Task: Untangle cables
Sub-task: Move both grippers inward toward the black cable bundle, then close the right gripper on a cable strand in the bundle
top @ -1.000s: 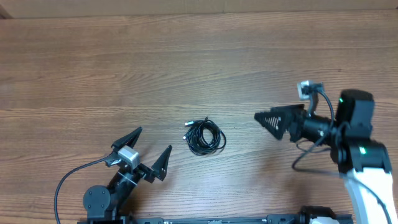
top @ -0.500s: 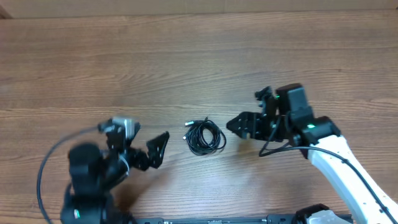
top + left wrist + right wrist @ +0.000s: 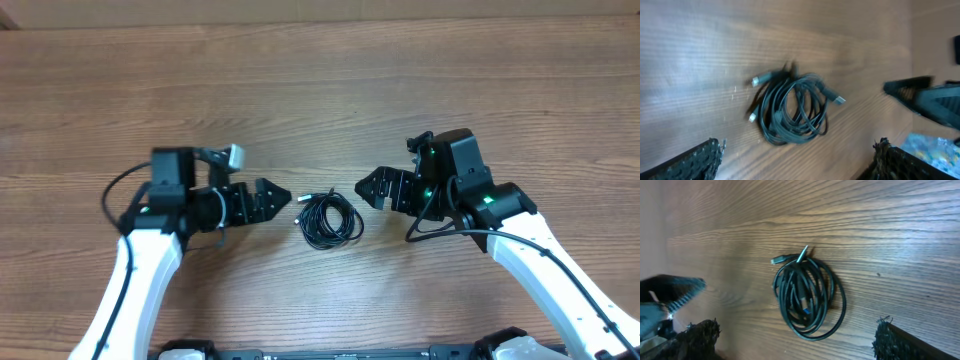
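Note:
The cables (image 3: 330,220) lie as one small black coil on the wooden table, with small plug ends sticking out at its upper left. My left gripper (image 3: 281,200) is open just left of the coil and points at it without touching. From the right, my right gripper (image 3: 366,189) also points at the coil, open and apart from it. In the left wrist view the cables (image 3: 794,111) lie ahead of the wide jaws of the left gripper (image 3: 799,146). In the right wrist view the cables (image 3: 807,297) sit ahead of the spread right gripper (image 3: 796,326), with nothing between its fingers.
Bare wooden table (image 3: 320,90) surrounds the coil. The right gripper's fingers (image 3: 927,97) show at the right of the left wrist view. A finger (image 3: 675,291) of the left gripper shows at the left of the right wrist view.
Both arms have swung in toward the coil, the left one from the lower left, the right one from the far right. The coil has not moved.

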Controlling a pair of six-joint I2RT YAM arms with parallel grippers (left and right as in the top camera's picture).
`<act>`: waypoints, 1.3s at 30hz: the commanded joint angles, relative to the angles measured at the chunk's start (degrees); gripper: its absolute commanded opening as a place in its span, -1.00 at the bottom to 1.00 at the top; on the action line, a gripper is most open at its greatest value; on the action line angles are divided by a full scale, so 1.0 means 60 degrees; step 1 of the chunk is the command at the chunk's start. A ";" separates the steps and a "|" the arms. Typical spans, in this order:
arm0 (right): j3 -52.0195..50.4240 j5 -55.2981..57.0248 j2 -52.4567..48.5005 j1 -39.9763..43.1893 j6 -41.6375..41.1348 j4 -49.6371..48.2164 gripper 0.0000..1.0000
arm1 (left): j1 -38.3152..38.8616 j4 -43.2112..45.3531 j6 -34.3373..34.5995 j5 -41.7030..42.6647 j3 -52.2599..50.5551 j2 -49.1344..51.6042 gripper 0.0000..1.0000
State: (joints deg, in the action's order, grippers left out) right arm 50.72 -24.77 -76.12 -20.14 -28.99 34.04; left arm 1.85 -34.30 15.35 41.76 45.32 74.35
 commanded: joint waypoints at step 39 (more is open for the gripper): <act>0.0168 -0.0208 -0.2353 -0.2721 0.1916 0.0193 0.43 | 0.1555 0.0270 0.2018 -0.4058 0.0168 0.0608 0.99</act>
State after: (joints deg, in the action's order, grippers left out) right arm 50.72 -24.43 -90.19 -35.42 -23.86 35.59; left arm 11.49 -32.97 26.92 18.15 45.32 77.67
